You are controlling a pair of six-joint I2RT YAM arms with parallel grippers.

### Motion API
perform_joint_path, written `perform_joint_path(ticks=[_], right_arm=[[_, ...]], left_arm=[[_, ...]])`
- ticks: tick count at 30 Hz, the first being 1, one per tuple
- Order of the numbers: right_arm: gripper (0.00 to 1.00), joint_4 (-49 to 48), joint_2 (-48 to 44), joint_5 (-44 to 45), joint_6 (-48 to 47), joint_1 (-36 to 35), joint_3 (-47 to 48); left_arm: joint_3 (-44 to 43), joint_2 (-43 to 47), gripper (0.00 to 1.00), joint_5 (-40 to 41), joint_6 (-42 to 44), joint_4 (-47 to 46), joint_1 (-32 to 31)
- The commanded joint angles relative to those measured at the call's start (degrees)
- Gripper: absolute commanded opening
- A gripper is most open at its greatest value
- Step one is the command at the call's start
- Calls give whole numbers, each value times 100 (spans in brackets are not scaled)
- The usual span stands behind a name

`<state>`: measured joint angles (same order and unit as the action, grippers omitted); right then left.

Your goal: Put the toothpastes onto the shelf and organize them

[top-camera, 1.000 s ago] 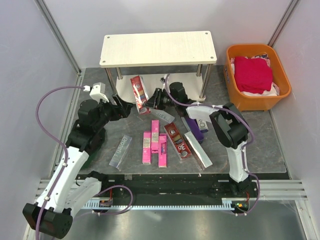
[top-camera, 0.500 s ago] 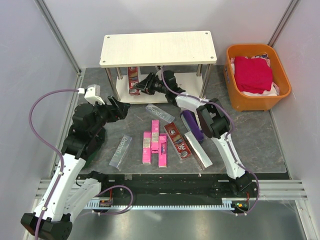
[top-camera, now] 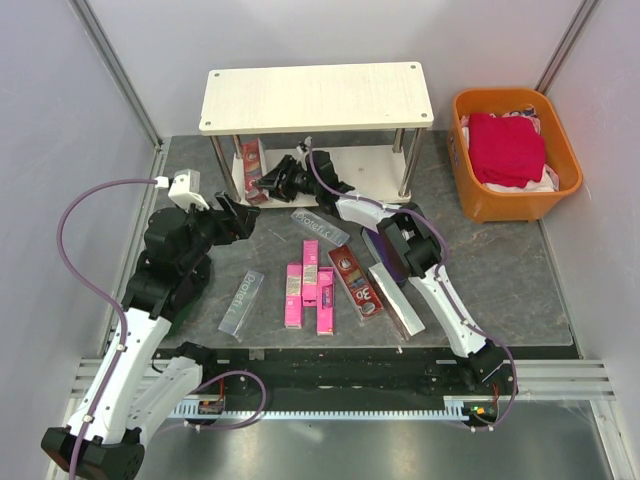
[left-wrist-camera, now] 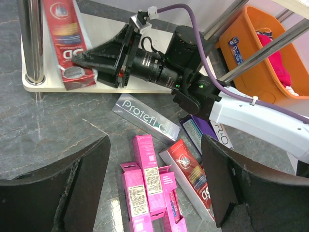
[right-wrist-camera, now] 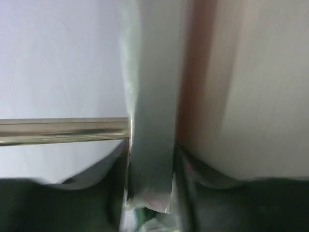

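Observation:
A red toothpaste carton (top-camera: 250,158) lies on the shelf's lower board (top-camera: 375,165) beside the front left leg. My right gripper (top-camera: 268,180) reaches under the top board (top-camera: 315,95) and is opening at the carton's near end (left-wrist-camera: 72,72). In the right wrist view the carton's silver edge (right-wrist-camera: 152,121) fills the gap between the jaws. My left gripper (left-wrist-camera: 154,183) hangs open above three pink cartons (top-camera: 308,295), holding nothing. Also on the table are a red carton (top-camera: 357,282), a purple one (top-camera: 385,250) and silver ones (top-camera: 320,226) (top-camera: 397,300) (top-camera: 241,302).
An orange basket (top-camera: 515,150) with red cloth stands at the back right. The shelf's metal legs (left-wrist-camera: 31,43) stand close to the placed carton. My right arm (top-camera: 420,250) stretches across the cartons toward the shelf. Grey walls close in both sides.
My right gripper has carried the red carton from in front of the shelf leftward onto the lower board. The left gripper drew back a little and then stayed still.

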<state>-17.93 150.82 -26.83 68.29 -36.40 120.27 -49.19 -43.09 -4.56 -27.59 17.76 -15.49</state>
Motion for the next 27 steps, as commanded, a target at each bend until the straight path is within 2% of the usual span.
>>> perform_joint_path(ticks=[1,2,3,5,8,19,27], right_arm=[[59,-105,-123,81,-44,-51,76],[63,-70,-210,107,-105,-51,24],[73,26,-263,125,-149,-51,-90],[85,105,-430,239,-368,-60,-266],[92,334,-632,415,-597,-78,-512],[95,1098,-1134,1109,-1247,-95,-1049],[94,2214,-1354,2241,-2276,-438,-654]], left_arm=[[-109,64,83,25,-18,17,10],[-108,47,83,16,-27,26,10],[-108,46,83,8,-18,26,19],[-100,29,83,-1,-27,17,10],[-65,3,83,-19,-18,8,11],[23,-77,83,-63,0,-18,10],[50,-252,83,-212,0,-115,10]])
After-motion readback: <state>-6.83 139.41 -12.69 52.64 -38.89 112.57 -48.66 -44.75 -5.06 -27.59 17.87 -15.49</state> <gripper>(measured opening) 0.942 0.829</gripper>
